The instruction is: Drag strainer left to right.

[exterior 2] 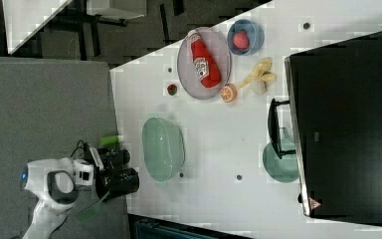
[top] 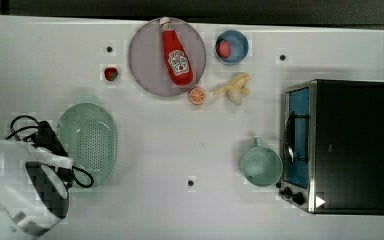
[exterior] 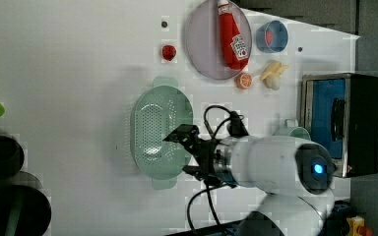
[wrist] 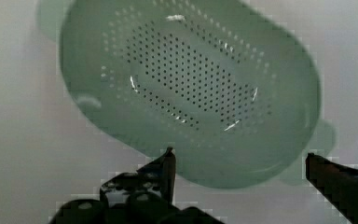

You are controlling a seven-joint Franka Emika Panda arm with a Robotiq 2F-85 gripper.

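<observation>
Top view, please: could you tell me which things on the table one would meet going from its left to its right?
Strainer → strawberry → plate with ketchup bottle → orange half → blue bowl → green cup → toaster oven.

Top view: straight down over the white table [top: 180, 150], far enough to take in nearly all of it. Left view and right view: high, angled down from opposite sides, apparently rolled sideways. All three share the strainer [top: 87, 142]. Wrist view: close above the strainer [wrist: 191, 88], looking down.
</observation>
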